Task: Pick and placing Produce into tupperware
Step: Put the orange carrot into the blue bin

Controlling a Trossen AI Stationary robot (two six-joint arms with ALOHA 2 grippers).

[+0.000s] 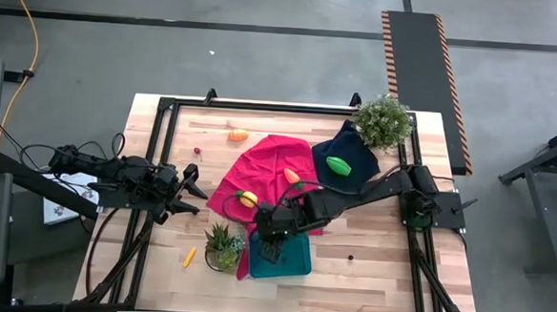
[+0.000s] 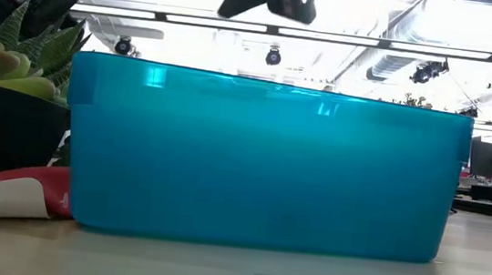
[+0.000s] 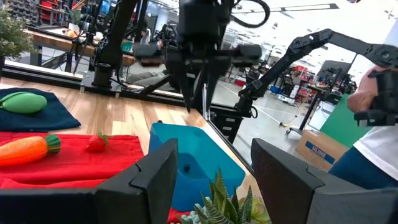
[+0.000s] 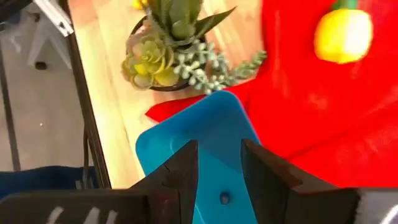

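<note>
2 dark arms work around a teal tupperware point(image 1: 287, 260) at the table's near edge. The left gripper point(image 1: 193, 192) waits well left of the tupperware, fingers apart and empty. A carrot point(image 1: 292, 176) lies on red cloth point(image 1: 259, 169) beyond the tupperware. The right gripper point(image 1: 272, 240) hangs directly above the tupperware, fingers slightly apart, holding nothing.
</note>
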